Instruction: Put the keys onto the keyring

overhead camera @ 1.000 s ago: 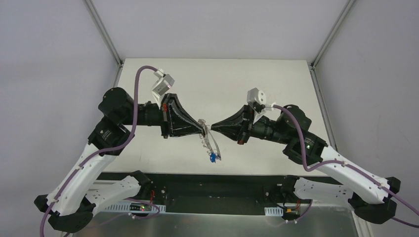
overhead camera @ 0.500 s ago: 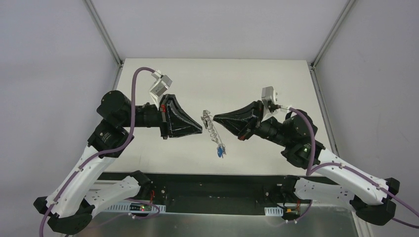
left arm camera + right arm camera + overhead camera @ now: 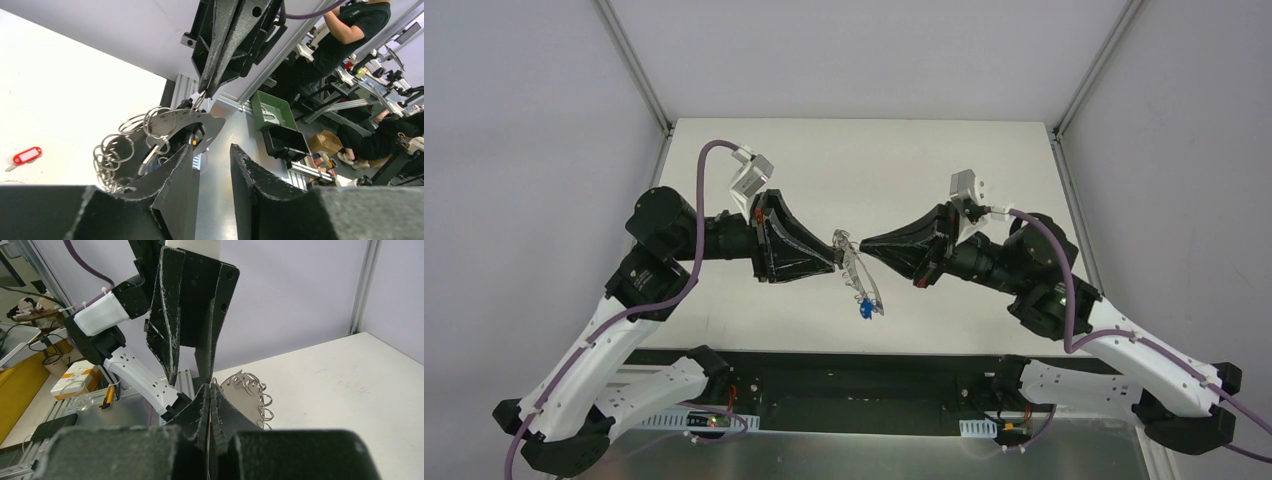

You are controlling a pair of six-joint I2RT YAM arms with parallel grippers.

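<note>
Two grippers meet nose to nose above the white table (image 3: 944,160), with one keyring (image 3: 856,275) hanging between them. The right gripper (image 3: 209,390) has its fingers pressed together on the keyring's thin wire loop at its upper end, so the ring dangles off the table. The left gripper (image 3: 212,150) stands with its two fingers (image 3: 180,170) apart, gripping nothing; the keyring's fringe of small silvery rings (image 3: 117,150) lies just beside one finger. Those rings overlap too much to count. Two keys can be seen. One bright blue key (image 3: 864,312) hangs at the keyring's lower end. One red key (image 3: 26,155) lies flat on the table, well apart from the keyring.
</note>
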